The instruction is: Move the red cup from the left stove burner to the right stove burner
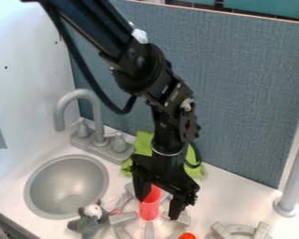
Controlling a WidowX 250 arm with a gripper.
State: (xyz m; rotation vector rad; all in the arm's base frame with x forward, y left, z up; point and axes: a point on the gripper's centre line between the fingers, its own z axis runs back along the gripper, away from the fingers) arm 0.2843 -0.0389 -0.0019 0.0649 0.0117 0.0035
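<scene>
The black gripper [157,209] hangs down over the stove burner, low in the middle of the camera view, with its fingers spread on either side of a translucent red cup [150,205]. The cup stands upright on the grey burner grate [149,229]. A gap shows between the cup and the right finger; the left finger is close to the cup's upper left edge, and whether it touches cannot be told. Behind the gripper lies a green cloth [194,172], partly hidden by the arm.
A grey plush toy [89,220] lies between the sink [67,184] and the burner. The faucet [97,112] rises behind the sink. An orange-red object [187,235] is at the bottom edge. Another burner grate [262,230] and a grey post [294,172] stand right.
</scene>
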